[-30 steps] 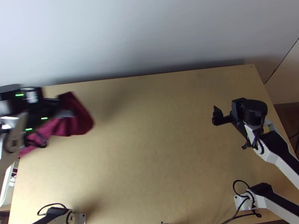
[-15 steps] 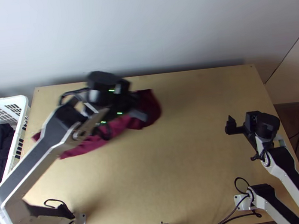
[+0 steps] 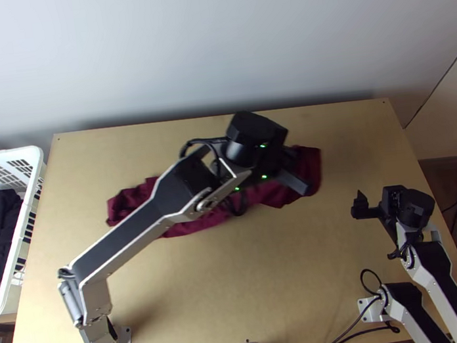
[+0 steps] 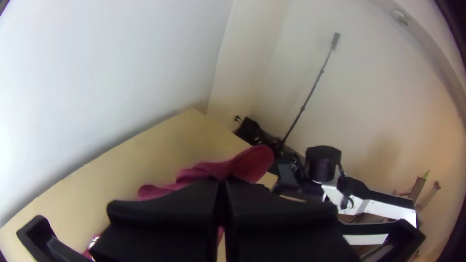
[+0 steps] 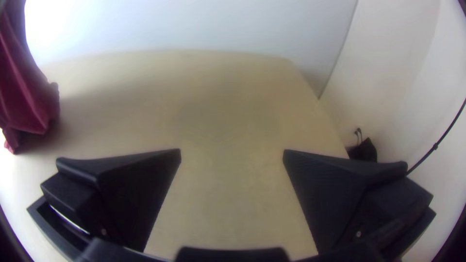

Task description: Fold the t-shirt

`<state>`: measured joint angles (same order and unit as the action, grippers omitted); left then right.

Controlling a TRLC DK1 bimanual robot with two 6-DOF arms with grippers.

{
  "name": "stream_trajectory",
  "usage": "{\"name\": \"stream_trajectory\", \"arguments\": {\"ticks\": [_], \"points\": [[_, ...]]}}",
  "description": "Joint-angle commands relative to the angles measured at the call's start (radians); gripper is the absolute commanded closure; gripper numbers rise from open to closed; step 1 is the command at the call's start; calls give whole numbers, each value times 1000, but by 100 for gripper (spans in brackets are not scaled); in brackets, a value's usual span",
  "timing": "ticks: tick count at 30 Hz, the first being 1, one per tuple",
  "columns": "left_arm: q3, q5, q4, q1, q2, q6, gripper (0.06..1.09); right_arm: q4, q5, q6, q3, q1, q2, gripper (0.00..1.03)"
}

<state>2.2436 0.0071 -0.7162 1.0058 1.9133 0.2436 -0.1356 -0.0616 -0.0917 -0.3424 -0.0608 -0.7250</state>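
Loosely crumpled maroon t-shirt [image 3: 198, 225] in left gripper [image 3: 294, 178], jaws tight — right gripper [image 3: 376, 206] with jaws wide

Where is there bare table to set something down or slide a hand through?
Widest: the table between the arm bases, nearer than the t-shirt. Smaller: the far right corner, bordered by wall, t-shirt and right gripper; the strip between basket and t-shirt. Crowded: the middle, where the left gripper pinches the t-shirt.
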Motion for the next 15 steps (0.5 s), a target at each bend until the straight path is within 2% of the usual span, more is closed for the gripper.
{"name": "stream_trajectory", "arguments": {"ticks": [1, 8, 15], "points": [[42, 87, 66, 10, 139, 75, 105, -1, 9, -34, 37, -94, 15, 5], [33, 122, 34, -138, 336, 71, 105, -4, 32, -36, 34, -122, 24, 5], [24, 108, 47, -240, 497, 36, 105, -4, 39, -34, 23, -112, 25, 5]]}}
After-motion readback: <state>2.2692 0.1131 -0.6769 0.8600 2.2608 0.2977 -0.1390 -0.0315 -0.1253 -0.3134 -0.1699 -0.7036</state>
